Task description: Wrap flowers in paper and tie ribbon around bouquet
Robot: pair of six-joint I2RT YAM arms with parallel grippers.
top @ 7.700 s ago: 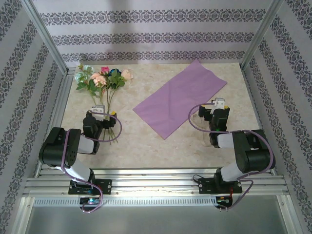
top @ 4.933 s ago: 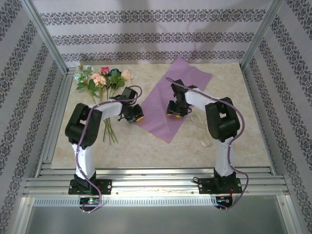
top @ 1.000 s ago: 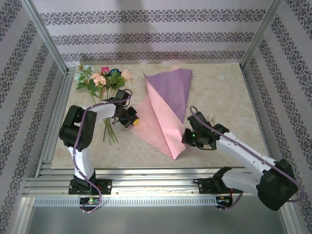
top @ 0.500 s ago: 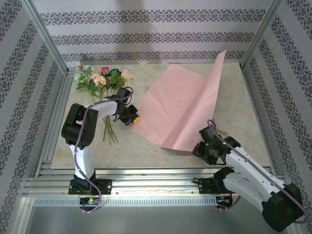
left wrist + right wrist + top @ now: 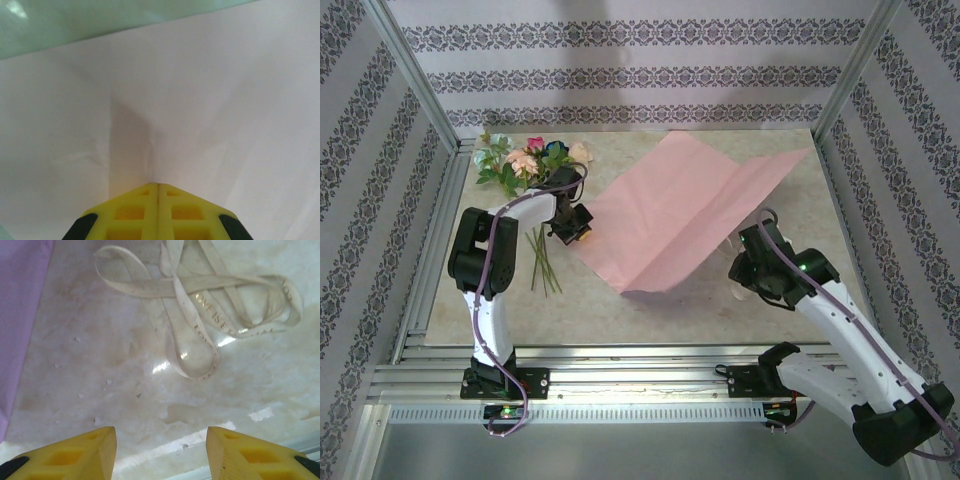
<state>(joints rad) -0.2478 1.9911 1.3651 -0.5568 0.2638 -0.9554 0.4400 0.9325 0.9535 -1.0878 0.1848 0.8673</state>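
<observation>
The paper (image 5: 685,215) is pinched at a corner by the closed left hand (image 5: 570,222), seemingly anchoring it on the counter (image 5: 620,310), while the empty, half-open right hand (image 5: 160,440) is poised over the ribbon (image 5: 210,315).

The paper (image 5: 680,215), lilac side up earlier, now lies spread pink side up. My right gripper (image 5: 160,442) has released it and hovers, jaws apart, over the ribbon (image 5: 212,315).
</observation>
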